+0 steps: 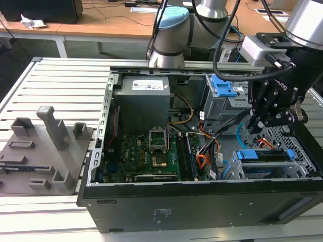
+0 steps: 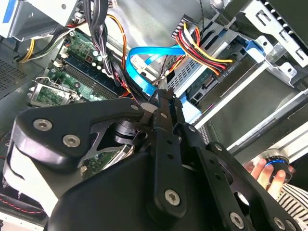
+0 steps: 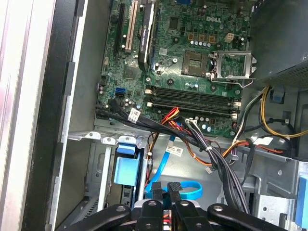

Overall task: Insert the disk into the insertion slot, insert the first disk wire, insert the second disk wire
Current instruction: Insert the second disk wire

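Surveying: an open computer case [image 1: 202, 201] on a slatted metal table [image 1: 60, 75], the arm reaching into its far end on the exterior view's right.
Gripper: black, poised at about 3 o'clock in the exterior view [image 1: 257, 126], above the drive cage; seen also in the second wrist view [image 2: 166, 98] and the first wrist view [image 3: 166, 192].
Fingers: pressed close together, pinching the second disk wire near its end in both wrist views.
Second disk wire: flat light-blue cable [image 2: 144, 60], looping up from the fingertips toward the cage; in the first wrist view [image 3: 185, 190] it curls just beside the fingers; its plug is hidden by the fingers.
Disk: silver drive in a bright blue bracket [image 1: 265, 155], seated in the bay at about 4 o'clock of the exterior view.
Insertion slot: perforated silver-grey cage [image 1: 237, 171] holding the disk, just below the gripper.
First disk wire: coloured wire bundle with a black plug [image 2: 207, 55], plugged at the drive's edge in the second wrist view.
Motherboard: green, at the case's centre [image 1: 146, 156].
Power supply: grey box at 10 o'clock of the case [image 1: 144, 103].
Fixture plate: grey, with upright blocks, at 9 o'clock on the table [image 1: 40, 151].
Person's hand: fingers at the second wrist view's lower right [image 2: 262, 171].
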Available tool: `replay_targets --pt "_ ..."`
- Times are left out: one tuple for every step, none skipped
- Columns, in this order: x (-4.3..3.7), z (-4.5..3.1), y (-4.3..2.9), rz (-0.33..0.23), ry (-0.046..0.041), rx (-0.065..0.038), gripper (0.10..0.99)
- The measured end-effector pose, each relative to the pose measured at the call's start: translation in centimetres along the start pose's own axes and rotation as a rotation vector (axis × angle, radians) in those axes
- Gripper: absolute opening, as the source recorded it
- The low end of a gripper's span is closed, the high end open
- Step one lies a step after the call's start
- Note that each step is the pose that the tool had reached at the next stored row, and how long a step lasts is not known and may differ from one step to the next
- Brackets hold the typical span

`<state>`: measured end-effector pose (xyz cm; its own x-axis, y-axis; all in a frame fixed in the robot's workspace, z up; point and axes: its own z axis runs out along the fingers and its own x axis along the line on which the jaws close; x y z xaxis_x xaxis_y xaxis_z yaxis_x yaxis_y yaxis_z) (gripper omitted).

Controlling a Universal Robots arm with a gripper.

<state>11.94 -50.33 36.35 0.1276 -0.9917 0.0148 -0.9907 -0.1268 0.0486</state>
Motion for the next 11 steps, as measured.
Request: replay_targets --pt "0.0 0.0 0.0 0.0 0.0 0.0 0.165" --pt "0.0 0.0 0.0 0.0 0.0 0.0 0.165" --pt "0.0 0.0 0.0 0.0 0.0 0.0 0.165" --pt "0.09 0.01 0.01 0.0 0.0 0.0 0.165" --pt "0.66 0.01 0.09 0.0 0.0001 0.0 0.165" --pt "1.14 0.03 0.15 0.0 0.0 0.0 0.165" --pt "1.4 0.03 0.18 0.0 0.0 0.0 0.165" --pt "1.67 0.04 0.22 0.0 0.0001 0.0 0.165" --pt "1.92 0.04 0.25 0.0 0.0002 0.0 0.165" --pt "2.15 0.05 0.28 0.0 0.0001 0.0 0.165" --pt "2.41 0.06 0.31 -0.001 0.0001 0.0 0.165"
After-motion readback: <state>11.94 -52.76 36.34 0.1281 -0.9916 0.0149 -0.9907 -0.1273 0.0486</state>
